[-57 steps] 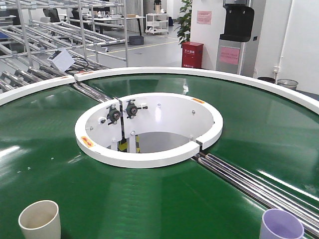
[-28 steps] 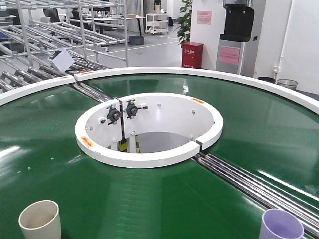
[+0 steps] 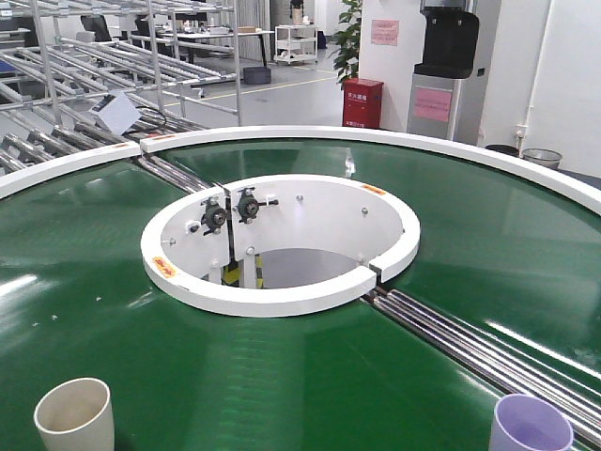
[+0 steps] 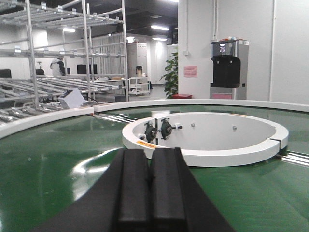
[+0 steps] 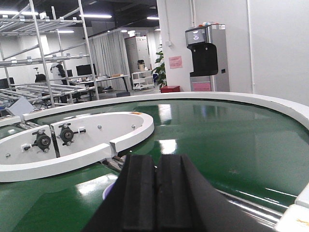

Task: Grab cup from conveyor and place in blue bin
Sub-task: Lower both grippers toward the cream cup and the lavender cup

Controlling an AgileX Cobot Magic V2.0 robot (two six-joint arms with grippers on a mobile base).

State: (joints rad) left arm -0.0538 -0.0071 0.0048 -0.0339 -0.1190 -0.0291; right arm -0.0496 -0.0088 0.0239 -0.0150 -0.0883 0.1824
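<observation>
The cream cup (image 3: pixel 73 413) and purple cup (image 3: pixel 531 427) are sitting ungrabbed at the near edge of the conveyor (image 3: pixel 470 235), left gripper (image 4: pixel 150 157) and right gripper (image 5: pixel 156 162) pressed together, empty.

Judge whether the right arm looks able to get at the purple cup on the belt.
Probably yes: the purple cup stands upright on the conveyor at the near right, nothing crowding it. The right tool is shut, so it would have to open first.
</observation>
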